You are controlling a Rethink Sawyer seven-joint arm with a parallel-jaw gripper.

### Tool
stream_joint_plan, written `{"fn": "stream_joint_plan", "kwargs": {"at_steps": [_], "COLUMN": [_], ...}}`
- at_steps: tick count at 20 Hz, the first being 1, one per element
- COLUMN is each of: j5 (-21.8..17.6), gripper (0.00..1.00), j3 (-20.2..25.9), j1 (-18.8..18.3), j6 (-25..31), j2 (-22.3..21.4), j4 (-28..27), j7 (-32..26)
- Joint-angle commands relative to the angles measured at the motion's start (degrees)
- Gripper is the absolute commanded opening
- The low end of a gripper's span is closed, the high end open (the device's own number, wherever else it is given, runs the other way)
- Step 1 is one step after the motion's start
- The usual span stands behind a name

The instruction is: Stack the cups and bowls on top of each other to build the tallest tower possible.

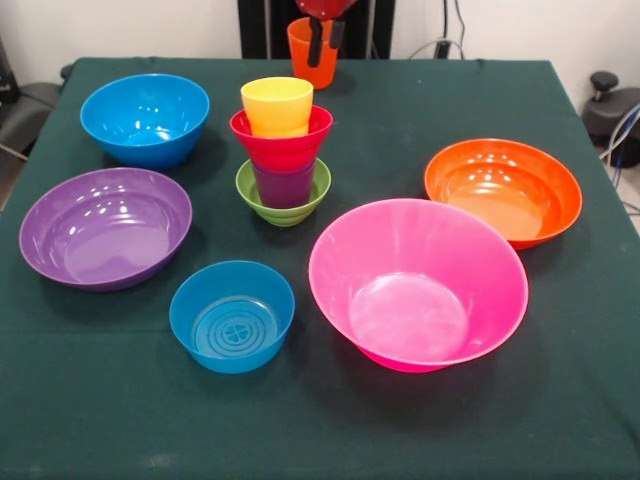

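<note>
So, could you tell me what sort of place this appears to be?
Probably a robotics lab or test room, not a kitchen: plastic bowls like the pink bowl sit spread on a green-clothed table, the gripper hovers at an orange cup, and cables trail nearby.

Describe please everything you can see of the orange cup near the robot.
The orange cup is a small glossy plastic tumbler, upright, mouth up, at the table's far edge behind the stack. The hand reaches in from above: one dark finger lies across its front wall. Its base shows against the green cloth; whether it rests or hangs, I cannot tell.
</note>
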Motion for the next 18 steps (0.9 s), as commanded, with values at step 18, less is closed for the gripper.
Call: {"fn": "stream_joint_plan", "kwargs": {"at_steps": [18], "j5": [-17.15], "gripper": [1.00], "j3": [5.77], "j1": [-4.10], "j6": [0.54], "j2": [-7.70], "j4": [4.51], "j7": [-4.44]}}
